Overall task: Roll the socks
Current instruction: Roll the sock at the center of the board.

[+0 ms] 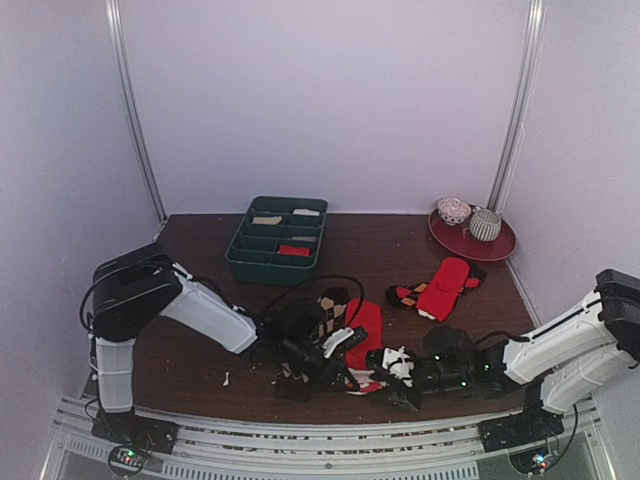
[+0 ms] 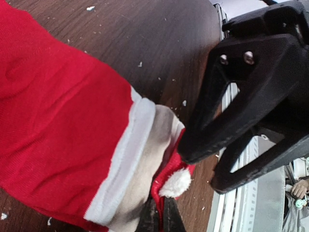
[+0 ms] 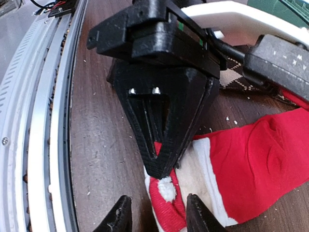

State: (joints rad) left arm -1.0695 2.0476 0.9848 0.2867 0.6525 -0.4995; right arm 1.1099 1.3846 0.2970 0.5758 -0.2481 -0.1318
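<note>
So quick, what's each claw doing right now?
Left gripper: closed, pinching the cuff of the red sock.
Right gripper: open, straddling that cuff, not gripping.

The red sock [image 2: 63,125] is soft, finely knitted cloth, matt, with a white cuff [image 2: 126,154] of the same knit and a fluffy white bobble [image 2: 176,182]. The argyle sock [image 3: 239,72] is knitted cloth too. The surface [image 2: 145,29] is dark wood grain, matt with a faint sheen, strewn with pale crumbs [image 2: 90,7]. The left pincer [image 3: 159,166] and right pincer [image 2: 203,170] are matt black plastic, slightly grainy, each with two shiny metal screw heads [image 2: 248,57]. The rail [image 3: 29,145] is dull silvery metal, grooved. The arm cover [image 3: 231,19] is smooth, glossy white plastic.
</note>
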